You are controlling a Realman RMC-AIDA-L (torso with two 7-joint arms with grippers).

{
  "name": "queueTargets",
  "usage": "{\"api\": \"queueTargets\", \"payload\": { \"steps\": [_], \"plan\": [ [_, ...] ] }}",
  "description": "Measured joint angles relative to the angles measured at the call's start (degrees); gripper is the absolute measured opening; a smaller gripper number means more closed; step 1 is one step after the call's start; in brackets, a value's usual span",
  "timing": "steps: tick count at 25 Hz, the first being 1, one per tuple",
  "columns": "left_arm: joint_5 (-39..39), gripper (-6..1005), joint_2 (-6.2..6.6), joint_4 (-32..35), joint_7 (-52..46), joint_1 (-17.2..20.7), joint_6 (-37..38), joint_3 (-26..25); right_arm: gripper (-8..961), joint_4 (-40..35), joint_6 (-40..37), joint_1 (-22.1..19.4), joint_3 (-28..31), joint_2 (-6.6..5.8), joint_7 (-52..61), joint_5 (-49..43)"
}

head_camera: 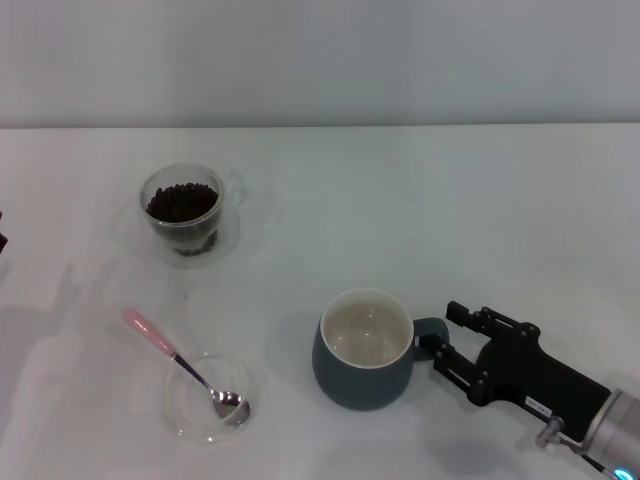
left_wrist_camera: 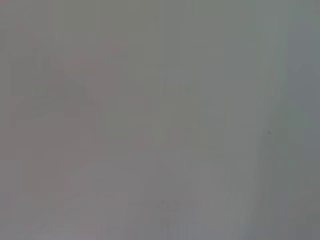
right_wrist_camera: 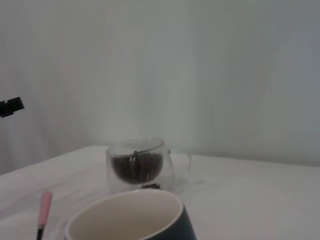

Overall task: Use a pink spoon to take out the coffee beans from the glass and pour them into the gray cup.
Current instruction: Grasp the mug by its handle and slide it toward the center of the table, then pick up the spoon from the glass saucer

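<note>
White table (head_camera: 420,210) | right gripper (head_camera: 441,338) at the near right corner, fingers spread on either side of the gray cup's (head_camera: 362,362) handle, not clenched | glass (head_camera: 187,213) of coffee beans (head_camera: 182,202) toward the far left | clear dish (head_camera: 207,402) near the front edge, pink spoon (head_camera: 185,364) resting in it | left claw: not visible, cannot tell.

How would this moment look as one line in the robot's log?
right tool open around gray cup handle | pink spoon in dish | coffee beans in glass | left arm out of view
</note>
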Motion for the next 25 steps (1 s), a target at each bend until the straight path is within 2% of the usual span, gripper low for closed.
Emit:
{"api": "queueTargets", "payload": {
  "steps": [5, 13, 18, 25],
  "plan": [
    [0.0, 833, 0.00, 0.0, 0.0, 0.0, -0.1, 0.0, 526, -3.6, -3.1, -0.4, -3.4, -0.03, 3.7, 0.0],
    [0.0, 834, 0.00, -0.1, 0.0, 0.1, -0.2, 0.0, 530, -10.1, -8.4, -3.2, -4.0, -0.10, 8.7, 0.9],
    [0.0, 834, 0.04, -0.2, -3.1, 1.9, -1.6, -0.1, 534, -12.7, -9.1, -4.2, -3.7, -0.05, 8.6, 8.3],
    [0.0, 831, 0.46, 0.4, -13.4, 5.4, -1.7, 0.0, 539, -12.3, -8.7, -3.2, -3.6, 0.37, -1.0, 24.4]
  ]
}}
